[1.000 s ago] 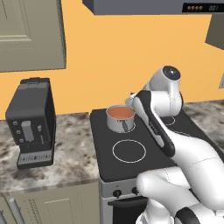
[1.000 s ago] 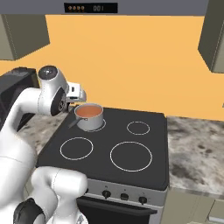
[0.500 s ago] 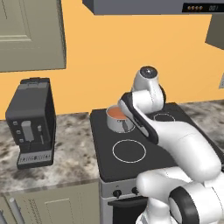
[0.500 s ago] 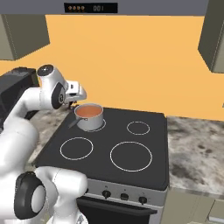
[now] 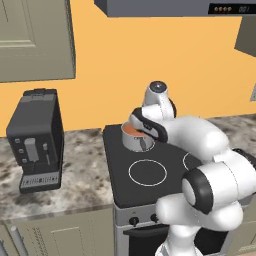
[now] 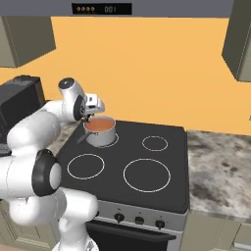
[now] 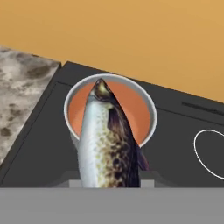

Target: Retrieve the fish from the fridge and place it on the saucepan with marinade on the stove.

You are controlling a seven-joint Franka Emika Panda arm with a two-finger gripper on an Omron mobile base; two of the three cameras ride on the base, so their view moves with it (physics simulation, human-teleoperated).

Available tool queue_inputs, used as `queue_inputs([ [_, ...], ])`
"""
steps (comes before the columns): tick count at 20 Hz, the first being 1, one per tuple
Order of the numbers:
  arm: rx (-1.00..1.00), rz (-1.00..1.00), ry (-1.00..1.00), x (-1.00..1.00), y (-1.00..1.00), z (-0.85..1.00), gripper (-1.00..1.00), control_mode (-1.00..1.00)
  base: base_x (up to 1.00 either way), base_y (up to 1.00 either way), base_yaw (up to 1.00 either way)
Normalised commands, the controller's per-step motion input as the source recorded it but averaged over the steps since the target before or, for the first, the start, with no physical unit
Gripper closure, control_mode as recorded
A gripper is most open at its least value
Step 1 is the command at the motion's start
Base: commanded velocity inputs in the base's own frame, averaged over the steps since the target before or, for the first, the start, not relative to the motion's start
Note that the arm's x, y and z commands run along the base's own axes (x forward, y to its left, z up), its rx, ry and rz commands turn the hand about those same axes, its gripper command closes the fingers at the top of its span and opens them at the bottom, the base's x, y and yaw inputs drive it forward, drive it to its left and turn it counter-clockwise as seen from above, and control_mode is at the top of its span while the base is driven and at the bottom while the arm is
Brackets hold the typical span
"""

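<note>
1. Hand view puts you right over the saucepan (image 7: 110, 114): the fish (image 7: 106, 144) hangs nose-first over the orange-brown marinade (image 7: 135, 110), with its head across the far part of the pot's rim.
2. Your jaws are clamped on the fish, and its tail end runs back toward the camera between them.
3. In the right base view the gripper (image 6: 89, 113) hangs just above the saucepan's left rim, on the back-left burner of the stove (image 6: 162, 181).
4. In the left base view the arm covers part of the pot, and a black coffee machine (image 5: 36, 139) sits on the marbled counter (image 5: 75, 175) well left of the stove.
</note>
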Motion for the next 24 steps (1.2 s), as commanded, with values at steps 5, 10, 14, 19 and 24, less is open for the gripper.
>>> queue_inputs([
  [5,0.0,0.0,0.08,0.7,0.0,-0.32,1.0,-1.0,0.0,0.0,0.0],
  [10,0.0,0.0,0.09,0.66,0.0,-0.34,1.0,-1.0,0.0,0.0,0.0],
  [14,0.0,0.0,0.09,0.56,0.0,-0.4,1.0,-1.0,0.0,0.0,0.0],
  [19,0.0,0.0,0.03,0.34,0.0,-0.38,1.0,-1.0,0.0,0.0,0.0],
  [24,0.04,0.0,0.01,0.21,-0.01,-0.41,1.0,-1.0,0.0,0.0,0.0],
])
